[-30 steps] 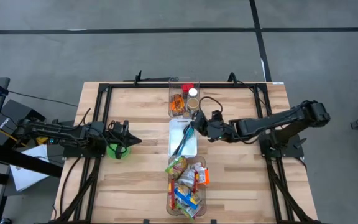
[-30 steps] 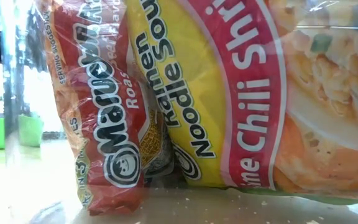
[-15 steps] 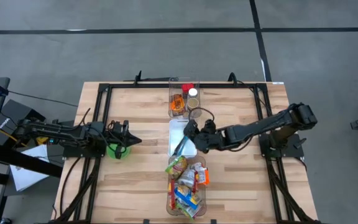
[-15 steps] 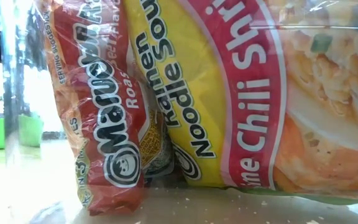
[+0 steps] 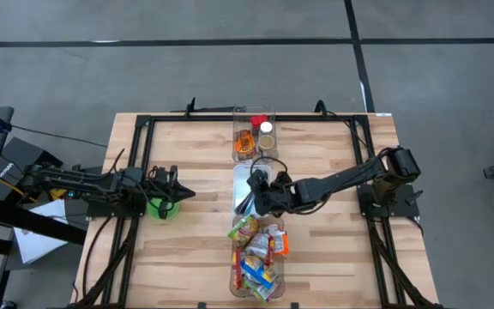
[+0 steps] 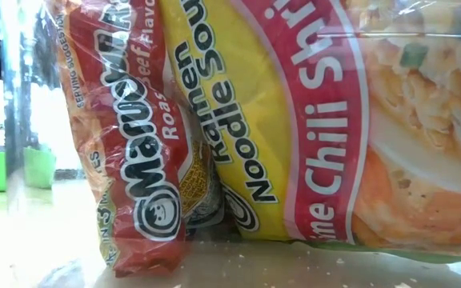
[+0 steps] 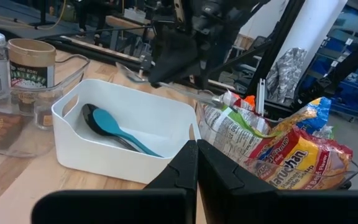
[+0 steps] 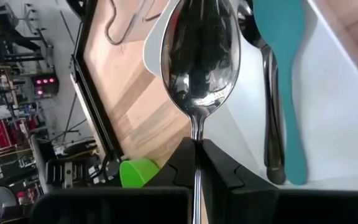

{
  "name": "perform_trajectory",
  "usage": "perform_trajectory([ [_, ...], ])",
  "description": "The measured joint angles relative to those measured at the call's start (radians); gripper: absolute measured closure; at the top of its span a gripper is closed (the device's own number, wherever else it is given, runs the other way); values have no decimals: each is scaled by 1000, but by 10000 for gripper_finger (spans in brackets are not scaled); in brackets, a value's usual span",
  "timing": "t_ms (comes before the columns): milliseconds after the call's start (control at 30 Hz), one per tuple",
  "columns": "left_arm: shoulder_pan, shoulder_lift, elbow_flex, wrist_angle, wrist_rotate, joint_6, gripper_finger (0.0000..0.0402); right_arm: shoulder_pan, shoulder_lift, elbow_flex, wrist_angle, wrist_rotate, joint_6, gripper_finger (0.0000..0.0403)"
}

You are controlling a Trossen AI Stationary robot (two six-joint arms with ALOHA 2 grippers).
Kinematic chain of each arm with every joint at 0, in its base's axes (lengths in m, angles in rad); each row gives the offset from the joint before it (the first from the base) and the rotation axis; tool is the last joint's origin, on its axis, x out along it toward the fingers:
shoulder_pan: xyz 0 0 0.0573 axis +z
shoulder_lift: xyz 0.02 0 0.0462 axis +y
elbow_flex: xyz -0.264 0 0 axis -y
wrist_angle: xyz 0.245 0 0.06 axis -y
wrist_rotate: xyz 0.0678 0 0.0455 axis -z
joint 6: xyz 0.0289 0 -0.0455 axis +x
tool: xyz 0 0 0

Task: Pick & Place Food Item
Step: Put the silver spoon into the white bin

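Three containers sit in a row down the middle of the wooden table (image 5: 187,257), between the two dark arms. The nearest to the front edge is a clear bin (image 5: 258,257) heaped with food packets, among them ramen noodle packs (image 6: 278,136) that press against the low camera and fill its view. Next comes a white tray (image 7: 126,140), which holds a teal spoon (image 7: 120,127) and a dark spoon (image 7: 92,115) lying side by side on its floor. Farthest back is a clear box (image 5: 254,137) with a red-capped jar and a spice jar (image 7: 31,59) in it.

The right arm reaches in from the right edge, and the right hand (image 5: 260,190) hangs over the white tray. It is clenched on the handle of a metal spoon (image 8: 199,56), whose shiny bowl points back toward the far end of the tray, above the teal spoon.

The left arm lies low along the left side of the table, well apart from the containers. The left hand (image 5: 183,194) is closed tight with nothing between its fingers. A small green cup (image 5: 161,209) stands just beside it.
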Motion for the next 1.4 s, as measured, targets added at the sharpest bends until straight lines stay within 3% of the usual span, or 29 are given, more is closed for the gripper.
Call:
perform_trajectory([
  [1067,0,0,0,-1,0,0,402,-66,0,0,-87,-24,-7,401],
  [1400,0,3,0,16,0,0,402,-60,73,0,-21,-11,0,401],
])
